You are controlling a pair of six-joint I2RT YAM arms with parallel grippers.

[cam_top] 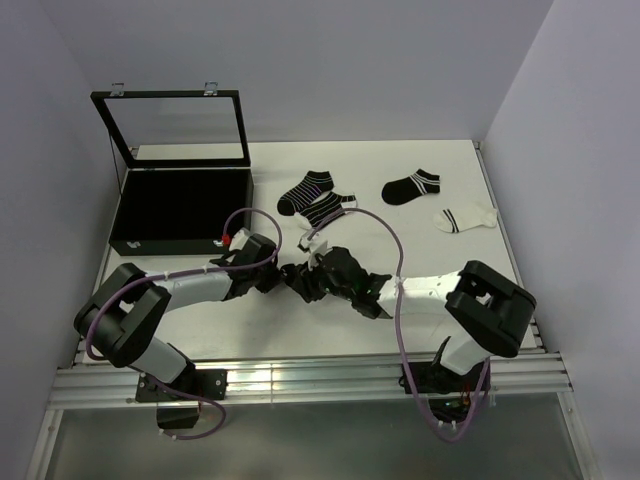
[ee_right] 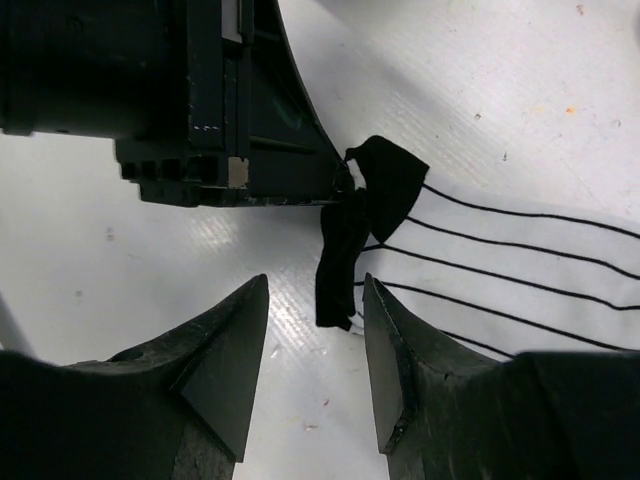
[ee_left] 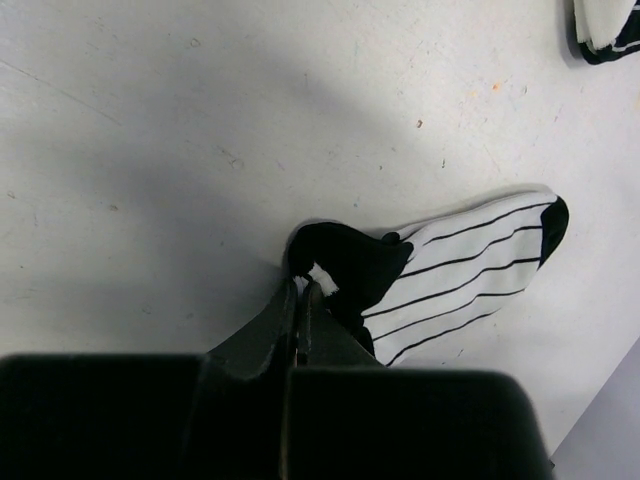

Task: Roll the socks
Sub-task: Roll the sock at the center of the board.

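Observation:
A white sock with thin black stripes (ee_left: pixel 470 268) lies flat on the white table. Its black cuff (ee_left: pixel 350 262) is lifted. My left gripper (ee_left: pixel 302 292) is shut on the edge of that cuff. In the right wrist view the left gripper (ee_right: pixel 240 150) holds the cuff (ee_right: pixel 345 255) up, and the sock body (ee_right: pixel 520 270) lies to the right. My right gripper (ee_right: pixel 315 290) is open, its fingertips either side of the hanging cuff, not touching it. In the top view both grippers meet, the left (cam_top: pixel 287 274) and the right (cam_top: pixel 316 281), hiding this sock.
Further back lie two black striped socks (cam_top: pixel 305 190) (cam_top: pixel 330 207), a black sock (cam_top: pixel 411 186) and a white sock (cam_top: pixel 465 217). A black case (cam_top: pixel 180 210) with its glass lid (cam_top: pixel 175 125) raised stands at the back left. Another sock's edge (ee_left: pixel 610 30) shows in the left wrist view.

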